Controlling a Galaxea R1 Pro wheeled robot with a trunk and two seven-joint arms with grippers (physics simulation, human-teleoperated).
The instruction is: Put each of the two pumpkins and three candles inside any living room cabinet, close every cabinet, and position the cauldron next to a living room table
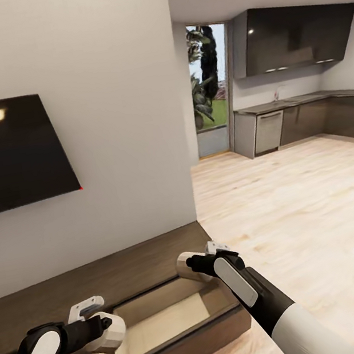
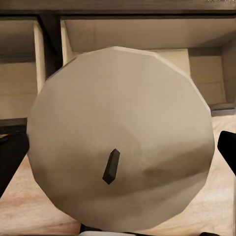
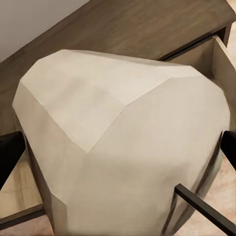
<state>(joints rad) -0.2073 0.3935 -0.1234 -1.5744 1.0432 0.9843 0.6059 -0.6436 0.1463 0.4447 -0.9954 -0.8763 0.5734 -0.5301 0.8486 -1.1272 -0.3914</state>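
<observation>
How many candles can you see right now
2. One candle is held in the left pincer over the open cabinet drawer; the other candle is in the right pincer above the drawer's back edge. A third may be out of sight.

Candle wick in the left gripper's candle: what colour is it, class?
Dark, near-black wick on the grey-beige candle; left wrist view shows it best.

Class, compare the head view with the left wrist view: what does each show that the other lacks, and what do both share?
Head view alone: the wall television, the kitchen units, and the right pincer with its candle. Left wrist view alone: the end face and dark wick of the left pincer's candle. Both: the cabinet with its open drawer.
</observation>
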